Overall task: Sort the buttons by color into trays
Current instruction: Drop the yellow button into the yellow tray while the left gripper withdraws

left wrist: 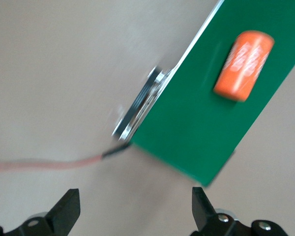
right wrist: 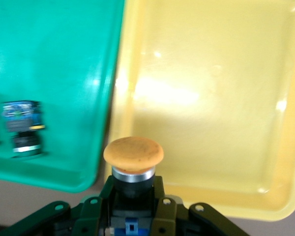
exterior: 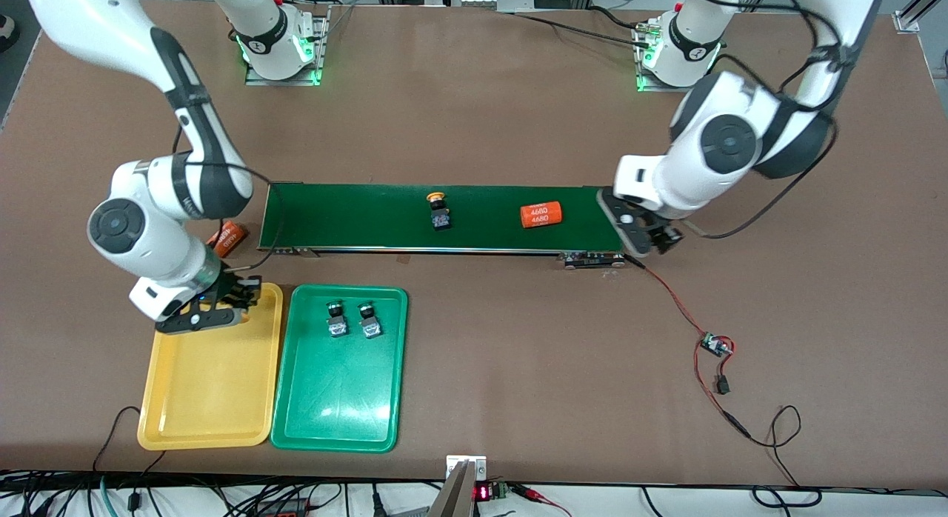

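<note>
Low in the frame, two trays lie side by side on the bench: a yellow tray at lower left and a green tray beside it, holding two green-capped buttons. The right tool, over the yellow tray's upper edge, is clamped on one yellow-capped button by its body. Higher, mid-frame, a second yellow-capped button sits on the conveyor belt near one orange cylinder; another orange cylinder lies off the belt's end. The left tool, fingers apart and empty, moves over the belt's right end. The buttons look light, rigid, smooth-capped; the squarish body likely grips best.
</note>
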`<state>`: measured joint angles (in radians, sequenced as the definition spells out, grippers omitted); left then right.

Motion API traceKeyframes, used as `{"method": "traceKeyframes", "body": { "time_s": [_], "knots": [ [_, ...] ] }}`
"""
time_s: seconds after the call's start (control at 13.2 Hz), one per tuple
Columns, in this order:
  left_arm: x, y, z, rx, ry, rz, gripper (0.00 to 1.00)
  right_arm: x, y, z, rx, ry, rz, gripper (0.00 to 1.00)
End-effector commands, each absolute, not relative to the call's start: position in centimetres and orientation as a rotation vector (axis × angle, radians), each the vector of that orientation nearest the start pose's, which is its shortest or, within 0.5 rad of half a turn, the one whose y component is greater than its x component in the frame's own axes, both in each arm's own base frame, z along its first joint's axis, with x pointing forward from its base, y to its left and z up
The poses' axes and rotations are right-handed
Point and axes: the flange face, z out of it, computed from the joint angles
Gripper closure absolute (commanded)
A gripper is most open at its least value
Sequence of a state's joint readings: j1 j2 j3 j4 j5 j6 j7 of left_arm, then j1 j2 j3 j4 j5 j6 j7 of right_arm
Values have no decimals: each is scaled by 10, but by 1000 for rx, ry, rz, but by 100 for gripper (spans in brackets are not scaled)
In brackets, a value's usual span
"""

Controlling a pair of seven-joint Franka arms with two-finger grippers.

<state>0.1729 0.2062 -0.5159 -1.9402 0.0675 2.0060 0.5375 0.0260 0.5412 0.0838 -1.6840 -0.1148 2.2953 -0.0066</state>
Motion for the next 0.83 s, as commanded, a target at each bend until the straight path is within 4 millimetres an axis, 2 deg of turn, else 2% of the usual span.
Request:
{"method": "traceKeyframes", "body": {
  "time_s": [0.0,0.08,0.15,0.23,0.38,0.53,0.61,0.68,0.76],
  "knots": [
    [541,-151,412,-2990,1063,243,0,702,42,273,-3191,-277,-114,91],
    [542,-138,420,-3057,903,263,0,703,30,252,-3196,-250,-95,90],
    [544,-128,435,-3104,754,263,0,704,25,237,-3195,-243,-119,90],
    [554,-108,452,-3140,580,245,0,706,19,231,-3197,-232,-143,87],
    [560,-94,485,-3165,310,249,0,706,14,220,-3196,-210,-131,73],
    [558,-87,536,-3150,215,296,0,704,14,212,-3198,-202,-111,39],
    [556,-78,560,-3138,200,310,0,704,14,212,-3191,-199,-128,5],
    [558,-57,583,-3106,153,291,0,704,10,213,-3189,-196,-152,0],
    [556,-50,598,-3078,139,278,0,704,9,216,-3191,-200,-157,0]
  ]
}}
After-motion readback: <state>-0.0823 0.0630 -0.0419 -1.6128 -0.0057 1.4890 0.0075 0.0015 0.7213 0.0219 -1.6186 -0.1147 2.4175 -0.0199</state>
